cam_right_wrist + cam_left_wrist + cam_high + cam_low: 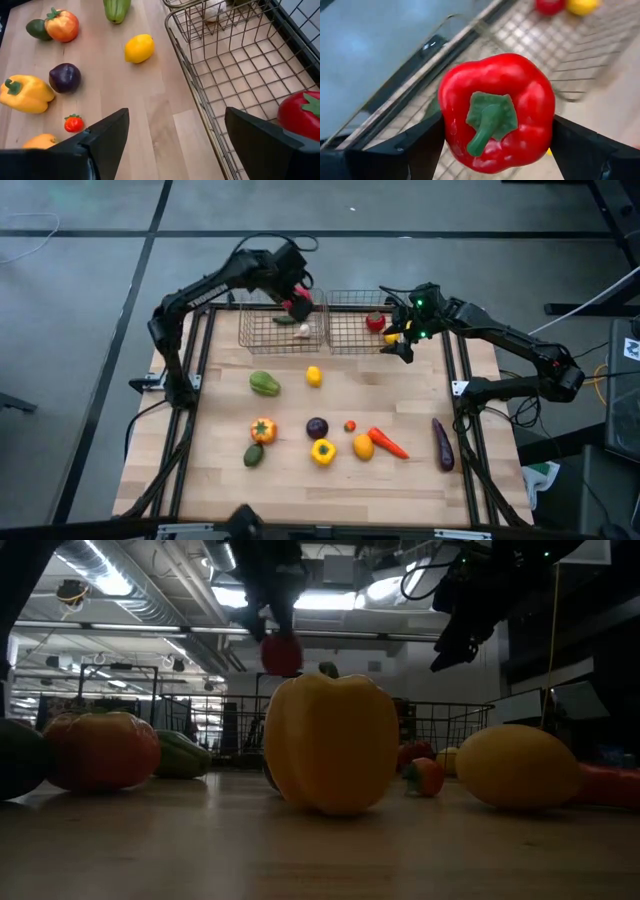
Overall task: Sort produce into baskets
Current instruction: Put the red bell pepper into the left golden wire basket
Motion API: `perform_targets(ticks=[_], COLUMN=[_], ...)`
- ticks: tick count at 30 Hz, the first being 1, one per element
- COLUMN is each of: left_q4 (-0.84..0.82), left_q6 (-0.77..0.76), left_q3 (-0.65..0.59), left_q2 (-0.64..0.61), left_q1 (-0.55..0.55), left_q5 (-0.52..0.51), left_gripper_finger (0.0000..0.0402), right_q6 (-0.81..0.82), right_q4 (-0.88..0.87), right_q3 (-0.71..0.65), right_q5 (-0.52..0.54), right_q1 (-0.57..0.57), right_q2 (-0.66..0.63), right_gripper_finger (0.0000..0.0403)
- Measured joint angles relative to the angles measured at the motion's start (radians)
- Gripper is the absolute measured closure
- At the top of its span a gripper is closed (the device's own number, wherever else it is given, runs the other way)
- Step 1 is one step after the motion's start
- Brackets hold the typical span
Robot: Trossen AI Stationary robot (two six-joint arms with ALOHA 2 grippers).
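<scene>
My left gripper (297, 302) is shut on a red pepper (497, 110) above the far right corner of the left wire basket (262, 340). A green piece (284, 320) and a white piece (302, 330) lie in that basket. The right basket (350, 345) holds a red piece (375, 322) and a yellow one (391, 337). My right gripper (175, 135) hangs open and empty over that basket's near right rim. More produce rests on the table: green pepper (264, 383), lemon (314, 376), yellow pepper (322, 451), carrot (388, 442), eggplant (442, 445). My left gripper pinches the red pepper between its two fingers (420, 145), one on each opposite side wall (449, 125). The fingers slant down from above. The green stem (487, 120) faces back toward the wrist. The pepper is lifted clear, over the basket's wire floor.
An orange-red pepper (262, 430), an avocado (253, 455), a purple onion (316, 427), a small tomato (350, 425) and an orange fruit (363, 446) lie toward the near side. Bare wood (400, 385) shows between them and the baskets. Dark frame rails (190, 410) run along the table's sides.
</scene>
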Motion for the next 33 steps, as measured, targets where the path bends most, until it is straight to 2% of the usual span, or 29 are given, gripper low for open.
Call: perform_targets(ticks=[8,19,33], left_q4=[0.005,0.249,0.419], left_q6=[-0.027,-0.081,-0.089], left_q3=[-0.146,-0.415,-0.555], left_q2=[0.000,0.002,0.002], left_q1=[0.072,0.071,0.065], left_q5=[0.019,0.022,0.002], left_gripper_finger=[0.0084,0.0084,0.0084], right_q6=[0.000,0.000,0.000], right_q4=[0.000,0.000,0.000], right_q3=[0.000,0.000,0.000], right_q5=[0.009,0.009,0.009], right_q1=[0.000,0.000,0.000], right_q2=[0.000,0.000,0.000], right_gripper_finger=[0.0077,0.0077,0.0077])
